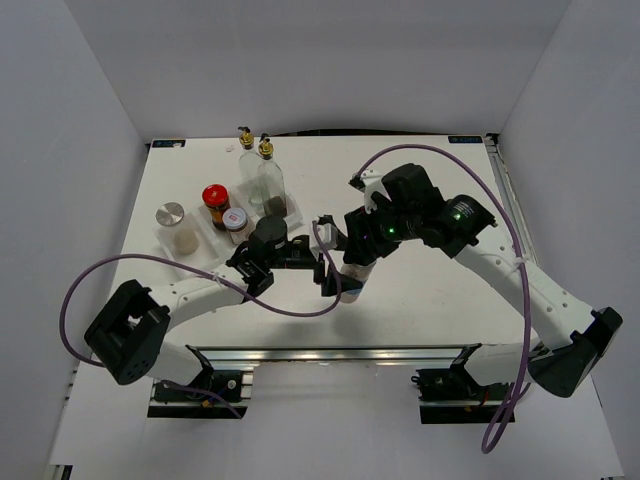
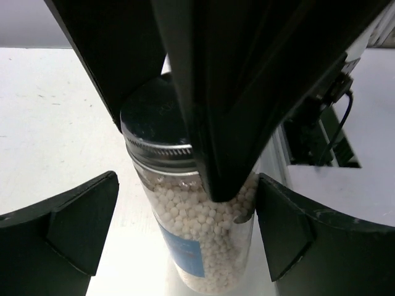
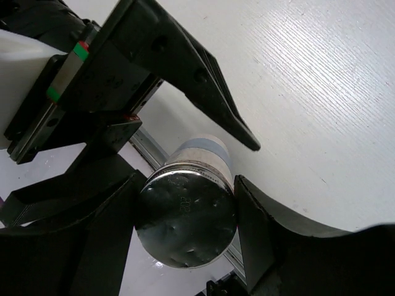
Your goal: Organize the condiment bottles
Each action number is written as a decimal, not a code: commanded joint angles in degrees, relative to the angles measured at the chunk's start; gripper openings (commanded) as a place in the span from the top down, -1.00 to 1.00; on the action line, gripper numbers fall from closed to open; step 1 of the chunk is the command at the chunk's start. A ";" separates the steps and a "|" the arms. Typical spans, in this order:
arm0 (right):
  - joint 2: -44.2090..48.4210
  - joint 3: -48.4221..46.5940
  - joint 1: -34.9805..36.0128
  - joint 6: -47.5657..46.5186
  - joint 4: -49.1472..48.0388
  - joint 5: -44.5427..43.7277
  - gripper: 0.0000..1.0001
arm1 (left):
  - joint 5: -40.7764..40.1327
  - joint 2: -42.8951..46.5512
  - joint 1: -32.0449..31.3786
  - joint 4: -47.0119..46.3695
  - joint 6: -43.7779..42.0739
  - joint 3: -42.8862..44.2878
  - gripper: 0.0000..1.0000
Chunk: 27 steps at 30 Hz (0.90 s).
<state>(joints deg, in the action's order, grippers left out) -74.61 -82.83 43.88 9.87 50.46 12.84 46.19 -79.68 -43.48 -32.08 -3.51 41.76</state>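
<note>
Nearest, over the middle of the table [image 1: 320, 170]: silver-capped shaker [image 2: 210, 246] of white beads, upright, blue label towards the left wrist camera. Clamped at the cap between the pads of the right gripper [image 3: 185, 191], plain in the right wrist view from above. Base lifted well clear of the table.

Left gripper [image 2: 185, 219] spread wide around the same shaker, a gap on one side only, not yet gripping it. Probably a handover, or a carry towards the tray.

To do it well:
- Keep the shaker vertical.
- Close the left fingers low on the glass, below the right finger, and only then loosen the right.
- Failing that, back the left gripper clear first, so as not to clip the jar.

Right arm reaching in from the right, elbow high, wrist bent steeply down over the cap. Left arm stretched low and level from the left, fingers horizontal.

Farther back on the left: white compartmented tray [image 1: 200, 245] with the second silver-capped shaker [image 1: 172, 222], red-lidded jar [image 1: 215, 200] and small label-lidded jar [image 1: 235, 222]. Behind these, left glass bottle [image 1: 248, 160] and right glass bottle [image 1: 268, 180], both gold-topped.
</note>
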 commanded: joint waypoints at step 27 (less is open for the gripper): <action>12.81 5.38 0.51 3.67 -29.70 -28.11 -0.79 | -18.57 1.98 -0.29 1.74 8.60 2.98 0.46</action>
<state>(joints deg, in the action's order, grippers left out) -64.03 -79.55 44.29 11.81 29.28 -4.62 35.11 -81.14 -43.88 -29.87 2.92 43.59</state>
